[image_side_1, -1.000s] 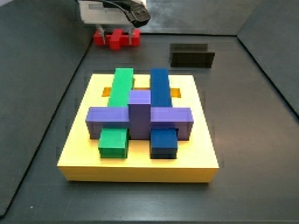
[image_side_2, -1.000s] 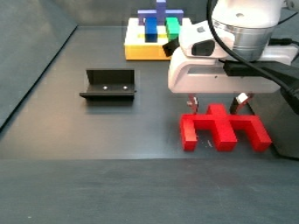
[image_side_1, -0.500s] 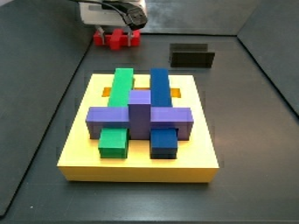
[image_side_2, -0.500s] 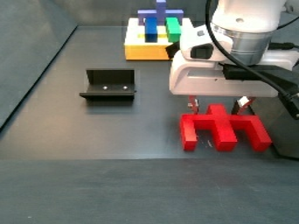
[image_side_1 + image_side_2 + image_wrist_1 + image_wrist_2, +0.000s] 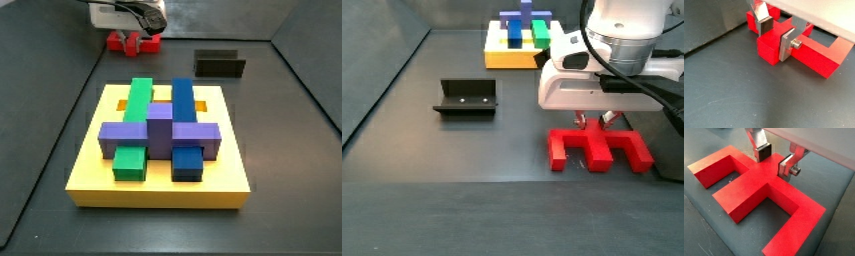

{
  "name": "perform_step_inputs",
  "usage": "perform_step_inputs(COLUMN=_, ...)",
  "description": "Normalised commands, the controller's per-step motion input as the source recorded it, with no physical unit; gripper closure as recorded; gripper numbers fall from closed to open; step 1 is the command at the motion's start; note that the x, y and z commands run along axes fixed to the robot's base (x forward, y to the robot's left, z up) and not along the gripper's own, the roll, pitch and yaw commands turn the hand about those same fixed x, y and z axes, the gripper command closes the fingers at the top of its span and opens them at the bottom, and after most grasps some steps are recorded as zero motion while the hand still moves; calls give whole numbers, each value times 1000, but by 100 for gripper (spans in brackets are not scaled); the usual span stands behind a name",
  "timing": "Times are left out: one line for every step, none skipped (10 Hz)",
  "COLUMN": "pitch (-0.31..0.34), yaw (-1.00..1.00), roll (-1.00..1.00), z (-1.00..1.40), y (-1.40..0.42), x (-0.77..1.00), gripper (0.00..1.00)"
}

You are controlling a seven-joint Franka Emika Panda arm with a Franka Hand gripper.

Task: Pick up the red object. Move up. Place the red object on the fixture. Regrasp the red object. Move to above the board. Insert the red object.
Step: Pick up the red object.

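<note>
The first step of the task, the pick-up, was judged to be in hand as the gripper [image 5: 595, 120] was seen low over the red object [image 5: 597, 149], which lay flat on the dark floor at the near right in a side view, well apart from the fixture [image 5: 466, 97] to its left and from the board [image 5: 520, 42] at the far end. In both wrist views the silver fingers [image 5: 763, 151] were shown set to either side of the flat-lying middle bar of the red object [image 5: 757, 183], the dark pads close against or touching its faces; the jaws were narrowed around that bar, though whether a firm clamp had been reached could not be told from the pictures. The piece was seen resting on the floor, with no gap visible beneath it, so it was judged not yet lifted. The next move was taken to call for a secure squeeze on the bar and then a straight rise, the piece being kept level so that it could later be set on the fixture. In a side view from the board's end, the gripper [image 5: 132, 32] was seen at the far left, above the red object [image 5: 134, 43], with the fixture [image 5: 221, 64] standing to the right, clear of both.
</note>
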Motion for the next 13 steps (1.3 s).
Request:
perform_step_inputs(pitch=0, yaw=0, roll=0, z=0, y=0, x=0, gripper=100)
perform_step_inputs(pitch=0, yaw=0, roll=0, z=0, y=0, x=0, gripper=100)
perform_step_inputs(pitch=0, yaw=0, roll=0, z=0, y=0, x=0, gripper=100)
perform_step_inputs(pitch=0, yaw=0, roll=0, z=0, y=0, x=0, gripper=100)
perform_step_inputs(pitch=0, yaw=0, roll=0, z=0, y=0, x=0, gripper=100)
perform_step_inputs(pitch=0, yaw=0, roll=0, z=0, y=0, x=0, gripper=100)
perform_step_inputs(pitch=0, yaw=0, roll=0, z=0, y=0, x=0, gripper=100)
perform_step_inputs(pitch=0, yaw=0, roll=0, z=0, y=0, x=0, gripper=100)
perform_step_inputs(pitch=0, yaw=0, roll=0, z=0, y=0, x=0, gripper=100)
perform_step_inputs(pitch=0, yaw=0, roll=0, z=0, y=0, x=0, gripper=100)
perform_step_inputs(pitch=0, yaw=0, roll=0, z=0, y=0, x=0, gripper=100)
perform_step_inputs(pitch=0, yaw=0, roll=0, z=0, y=0, x=0, gripper=100)
perform_step_inputs(pitch=0, yaw=0, roll=0, z=0, y=0, x=0, gripper=100)
